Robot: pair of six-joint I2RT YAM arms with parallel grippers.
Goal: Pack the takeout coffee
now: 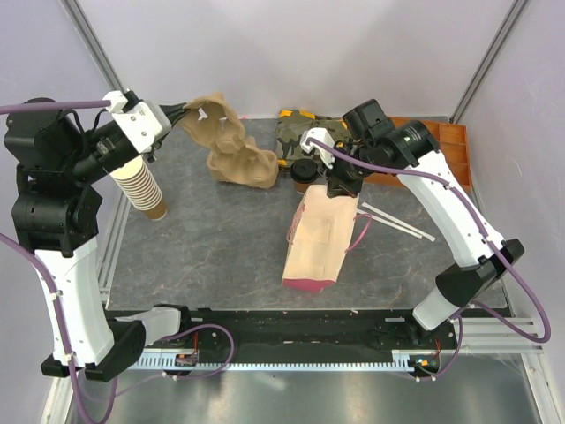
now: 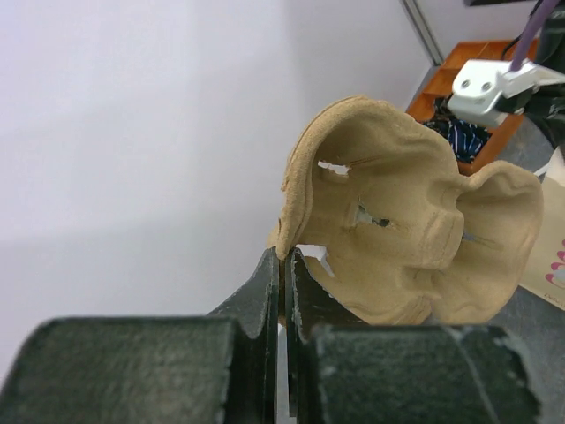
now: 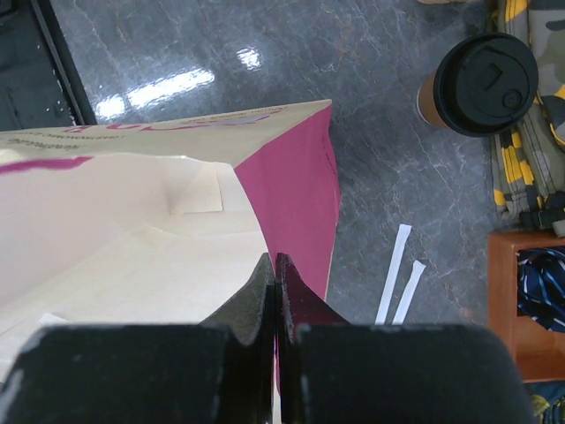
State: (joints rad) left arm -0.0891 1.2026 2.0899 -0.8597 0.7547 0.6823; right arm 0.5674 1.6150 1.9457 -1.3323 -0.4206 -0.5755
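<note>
The takeout coffee (image 1: pixel 305 171) stood upright on the table near its far edge, lid on, between the pulp cup carrier (image 1: pixel 235 147) and a camouflage pouch (image 1: pixel 296 132). The left gripper (image 2: pixel 284 256) had its jaws pinched tight on the carrier's rim and held it tilted by the far left corner. The right gripper (image 3: pixel 275 261) had its jaws clamped on the mouth edge of the paper bag (image 1: pixel 316 243), which it held up over mid-table, near the coffee. Two wrapped straws (image 1: pixel 397 223) lay toward the right edge.
</note>
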